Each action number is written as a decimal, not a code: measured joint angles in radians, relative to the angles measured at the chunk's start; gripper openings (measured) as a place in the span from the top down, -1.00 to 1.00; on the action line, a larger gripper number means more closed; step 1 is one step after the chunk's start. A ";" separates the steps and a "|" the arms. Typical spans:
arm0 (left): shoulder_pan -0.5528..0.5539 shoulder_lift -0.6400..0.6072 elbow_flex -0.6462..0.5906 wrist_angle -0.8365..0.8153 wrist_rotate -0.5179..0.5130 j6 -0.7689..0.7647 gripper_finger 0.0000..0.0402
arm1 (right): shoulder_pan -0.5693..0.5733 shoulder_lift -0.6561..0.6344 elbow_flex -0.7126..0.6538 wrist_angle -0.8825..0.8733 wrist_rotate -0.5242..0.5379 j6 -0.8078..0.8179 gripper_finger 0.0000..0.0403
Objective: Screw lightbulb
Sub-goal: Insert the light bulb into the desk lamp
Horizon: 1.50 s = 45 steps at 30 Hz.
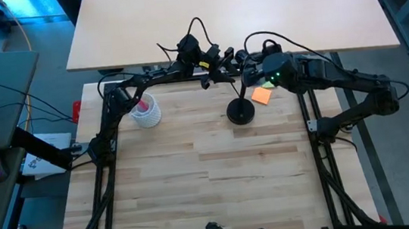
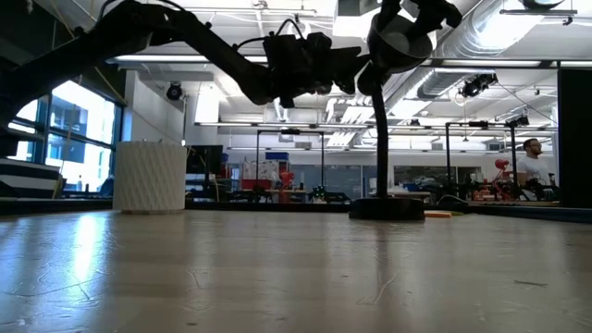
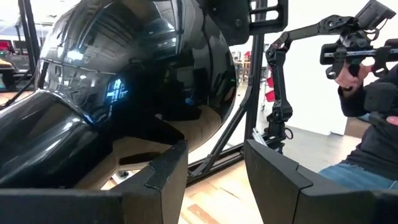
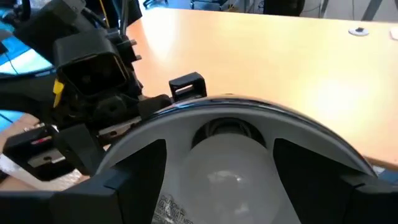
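Near the far left corner of the pale plank table (image 1: 219,181) stands a ribbed white cup (image 1: 146,113). The left tool (image 3: 214,180), its matte dark fingers part open and empty, sits just beside the glossy black lamp shade (image 3: 155,81). Inside the shade's white bowl, the smooth frosted white lightbulb (image 4: 217,171) sits between the right tool's (image 4: 217,165) widely spread fingers.

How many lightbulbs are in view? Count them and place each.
1: the lightbulb sits inside the lamp shade, between the right gripper's fingers. Others may be hidden.
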 joint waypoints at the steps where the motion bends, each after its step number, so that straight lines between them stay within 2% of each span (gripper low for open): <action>1: 0.000 0.000 0.000 0.000 0.000 0.000 0.23 | 0.005 0.000 0.000 0.000 0.000 -0.023 -0.45; 10: 0.009 0.000 0.000 0.000 -0.024 -0.011 0.23 | 0.097 -0.051 0.000 0.042 0.095 -0.171 -0.45; 13: 0.012 0.000 0.000 0.000 -0.027 -0.026 0.23 | 0.130 -0.069 0.000 0.052 0.087 -0.251 -0.45; 16: 0.013 0.000 0.000 0.000 -0.027 -0.027 0.23 | 0.182 -0.078 0.000 0.045 0.050 -0.406 -0.45; 19: 0.019 -0.002 0.000 -0.004 -0.031 -0.027 0.23 | 0.248 -0.074 0.000 -0.040 -0.006 -0.598 -0.45; 22: 0.032 -0.010 0.000 -0.007 -0.041 -0.029 0.23 | 0.286 -0.063 0.000 -0.131 0.012 -0.722 -0.45; 30: 0.073 -0.020 0.000 -0.032 -0.069 -0.068 0.23 | 0.316 -0.045 0.000 -0.191 -0.001 -0.799 -0.45; 34: 0.083 -0.020 0.000 -0.073 -0.068 -0.070 0.23 | 0.322 -0.038 0.000 -0.185 0.059 -0.837 -0.45; 37: 0.092 -0.020 0.000 -0.104 -0.068 -0.060 0.23 | 0.337 -0.039 0.000 -0.183 0.065 -0.871 -0.45; 40: 0.102 -0.020 0.000 -0.159 -0.076 -0.038 0.23 | 0.360 -0.038 0.000 -0.184 0.143 -0.938 -0.45; 42: 0.111 -0.020 0.000 -0.198 -0.108 -0.026 0.23 | 0.372 -0.039 0.000 -0.193 0.199 -1.009 -0.45; 45: 0.120 -0.020 0.000 -0.274 -0.185 -0.013 0.23 | 0.368 -0.039 0.000 -0.230 0.191 -1.146 -0.45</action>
